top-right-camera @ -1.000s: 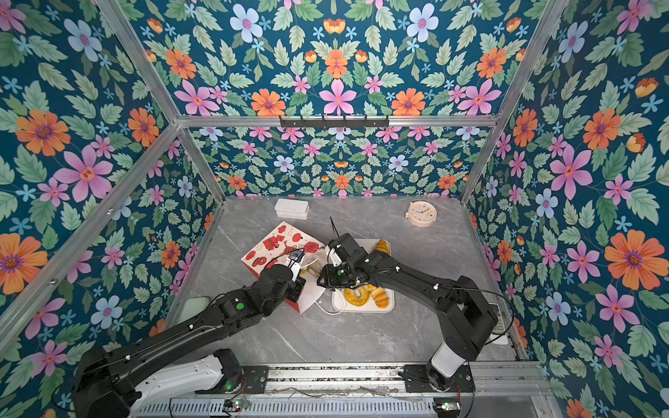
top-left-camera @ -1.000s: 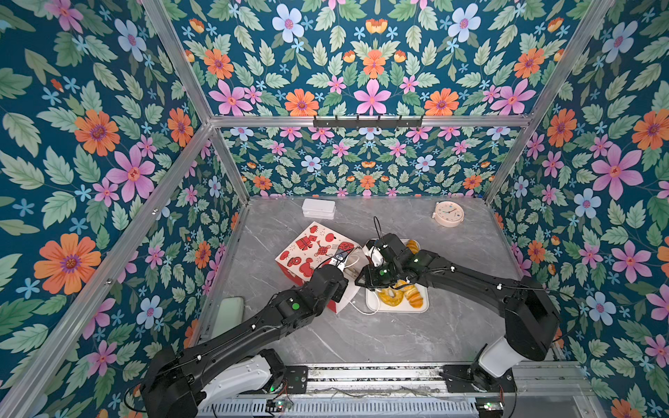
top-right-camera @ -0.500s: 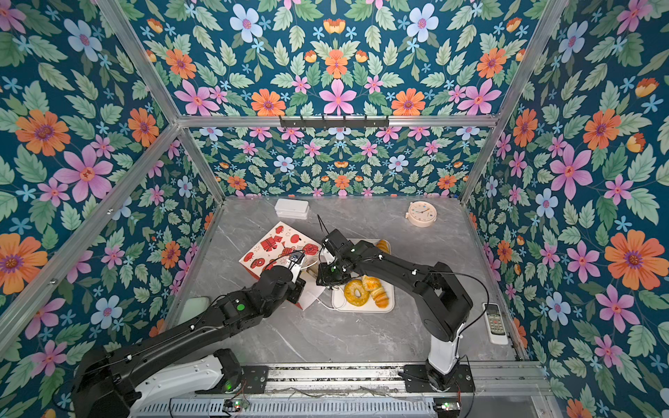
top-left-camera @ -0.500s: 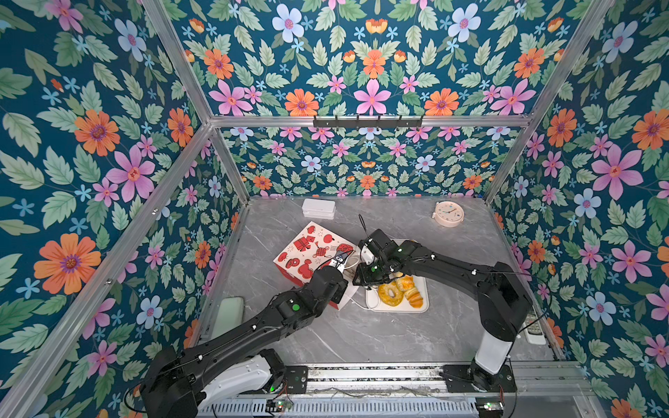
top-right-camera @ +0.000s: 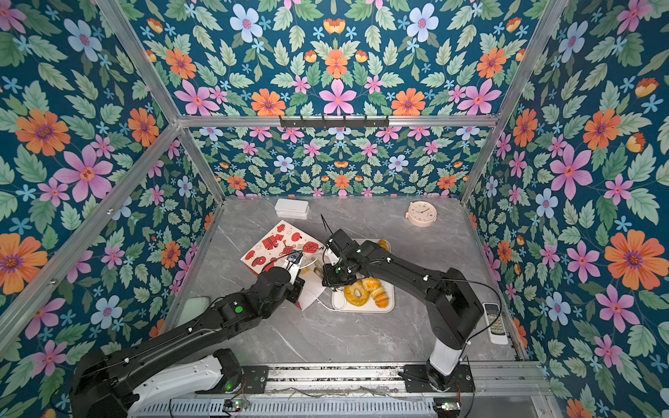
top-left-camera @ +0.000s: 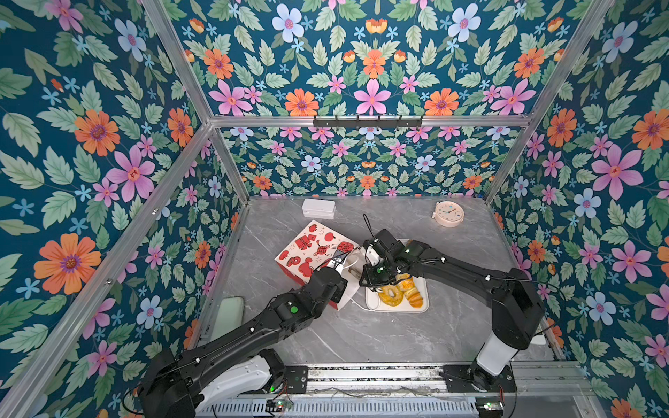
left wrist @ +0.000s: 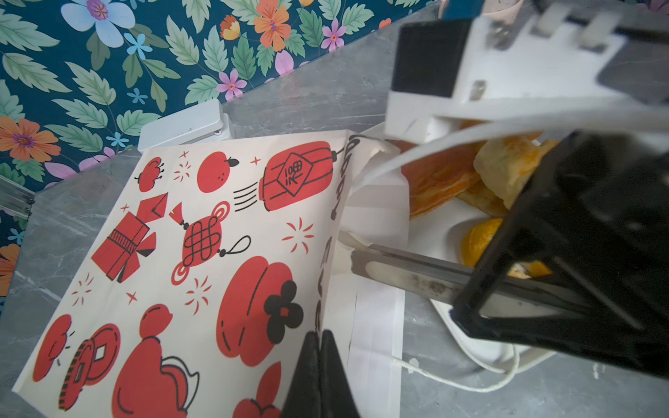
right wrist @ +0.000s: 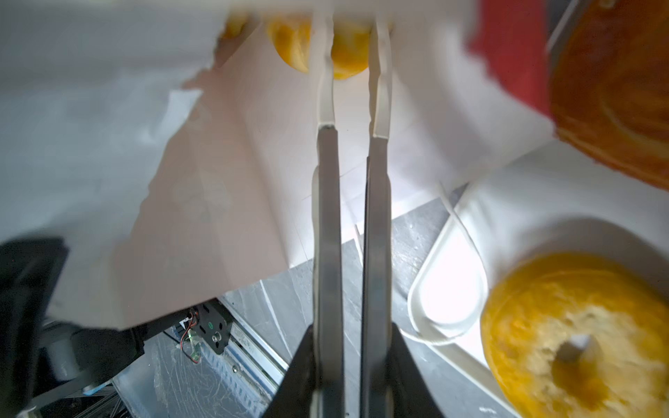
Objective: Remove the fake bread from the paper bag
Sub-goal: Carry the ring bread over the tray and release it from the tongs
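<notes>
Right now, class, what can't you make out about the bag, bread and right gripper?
Inside of the paper bag: both top views, its printed upper wall hides it.
Whether the right gripper grips the fake bread: right wrist view, blurred, at the frame edge.
Far end of the tray: top views, right arm covers it.

grey marble-look tabletop (top-left-camera: 380, 336), stuff sitting straight on it: white rectangular box (top-left-camera: 318, 209) at back, round cream clock (top-left-camera: 449, 213) near back right corner, red-and-white printed paper bag (top-left-camera: 311, 249) lying flat mid-table, white rectangular tray (top-right-camera: 362, 309) just beside bag's open end, pale flat slab (top-left-camera: 228, 316) at left edge, white remote control (top-right-camera: 496, 323) at right edge
</notes>
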Available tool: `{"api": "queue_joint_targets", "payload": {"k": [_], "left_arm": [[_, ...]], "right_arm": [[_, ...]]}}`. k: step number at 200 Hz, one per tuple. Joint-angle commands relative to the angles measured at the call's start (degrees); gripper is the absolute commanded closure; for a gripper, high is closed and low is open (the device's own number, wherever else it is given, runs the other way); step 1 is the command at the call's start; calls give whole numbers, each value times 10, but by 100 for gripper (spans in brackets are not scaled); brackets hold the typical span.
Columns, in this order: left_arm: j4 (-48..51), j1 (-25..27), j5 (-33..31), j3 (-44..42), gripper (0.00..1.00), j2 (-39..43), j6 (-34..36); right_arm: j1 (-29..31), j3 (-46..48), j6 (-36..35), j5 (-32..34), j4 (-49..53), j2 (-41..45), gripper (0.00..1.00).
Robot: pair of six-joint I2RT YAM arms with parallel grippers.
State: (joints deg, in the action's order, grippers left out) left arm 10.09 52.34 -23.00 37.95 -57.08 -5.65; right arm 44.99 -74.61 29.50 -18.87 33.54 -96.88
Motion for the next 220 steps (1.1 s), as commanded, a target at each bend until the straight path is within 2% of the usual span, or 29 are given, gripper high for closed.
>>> {"api": "queue_joint_targets", "payload": {"k": [1,54,104,168,220], "left_arm": [[-15,0,-29,1,98,-1,-6],[-18,-3,-53,8,98,-21,-17],[-20,-10,-70,-5,98,-10,-24],[-4,-16,-78,-26,98,35,-31],[-3,-16,-77,-34,98,48,-32]], "right_arm": [[0,18,3,-3,5,38,85],[1,100,17,-9,33,149,85],[1,145,32,25,109,267,85],[0,166,52,85,169,323,84],[0,178,72,101,198,352,83]]}}
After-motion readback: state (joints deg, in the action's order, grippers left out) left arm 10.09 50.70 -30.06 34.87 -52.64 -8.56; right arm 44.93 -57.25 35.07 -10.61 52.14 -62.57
